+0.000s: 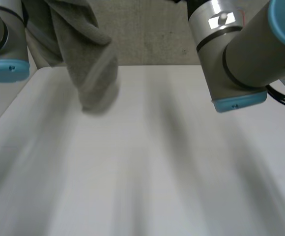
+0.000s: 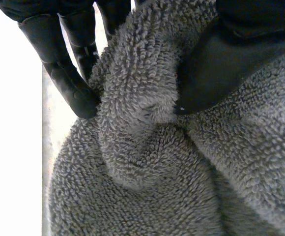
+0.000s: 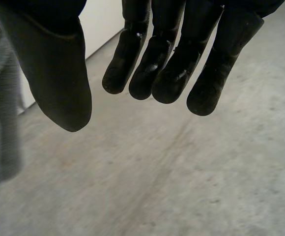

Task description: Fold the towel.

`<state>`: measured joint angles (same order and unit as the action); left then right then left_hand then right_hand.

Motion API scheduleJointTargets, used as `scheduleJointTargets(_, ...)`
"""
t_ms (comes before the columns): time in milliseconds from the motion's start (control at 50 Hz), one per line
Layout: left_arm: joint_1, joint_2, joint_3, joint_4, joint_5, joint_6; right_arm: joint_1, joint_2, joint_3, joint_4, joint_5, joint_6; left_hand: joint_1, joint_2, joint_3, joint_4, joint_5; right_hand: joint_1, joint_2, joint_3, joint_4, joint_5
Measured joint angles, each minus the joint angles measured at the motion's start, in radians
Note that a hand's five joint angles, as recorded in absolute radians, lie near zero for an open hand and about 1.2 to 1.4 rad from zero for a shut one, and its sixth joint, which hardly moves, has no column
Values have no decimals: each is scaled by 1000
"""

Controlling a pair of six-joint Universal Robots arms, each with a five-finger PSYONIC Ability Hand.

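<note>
Table [image 1: 147,167]: white, smooth top. The far edge runs straight across, with grey speckled floor [image 1: 152,34] beyond it. The left edge runs back to the far left corner. A grey towel [image 1: 91,69] hangs over the surface just inside that far left corner — its lower end is well above the top, not touching it.

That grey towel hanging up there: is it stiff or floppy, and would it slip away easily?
Probably floppy: the towel hangs limp and bunched from the left hand. Its looped pile looks grippy, so it likely won't slip from the pinch. It seems thick, so perhaps heavyish for cloth.
</note>
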<state>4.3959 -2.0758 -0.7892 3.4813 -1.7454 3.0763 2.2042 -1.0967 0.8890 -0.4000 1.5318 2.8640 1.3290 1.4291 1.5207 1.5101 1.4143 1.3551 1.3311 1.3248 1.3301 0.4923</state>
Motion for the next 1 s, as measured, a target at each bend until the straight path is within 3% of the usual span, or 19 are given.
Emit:
scheduleJointTargets(80,-3,37,-128,0,28,-22,13,32,19,94,-34,-21,0,-1,0,4,0,-128,-98,-75,-80,-40)
scheduleJointTargets(180,-9,74,-307,-10,72,-16,31,119,31,259,-54,-57,0,-1,0,7,0,-937,-923,-891,-898,-425)
scheduleJointTargets(240,-12,87,-394,-14,90,-10,35,161,40,342,-54,-81,0,-1,1,7,0,-1094,-1083,-1073,-1075,-434)
scheduleJointTargets(440,-42,86,-641,-64,129,70,28,228,179,488,-49,-129,0,0,1,7,0,-1131,-1090,-1088,-1083,-434)
scheduleJointTargets(560,-122,116,-785,-130,164,130,17,212,295,476,-62,-129,0,-1,1,7,0,-1131,-1090,-1088,-1083,-434)
scheduleJointTargets(780,-146,416,-1016,-196,258,132,-20,185,345,462,-133,-96,0,-1,1,7,0,-1132,-1090,-1088,-1083,-434)
scheduleJointTargets(1000,-96,606,-1119,-215,293,127,29,248,274,453,-176,115,0,0,1,7,0,-1132,-1090,-1088,-1083,-434)
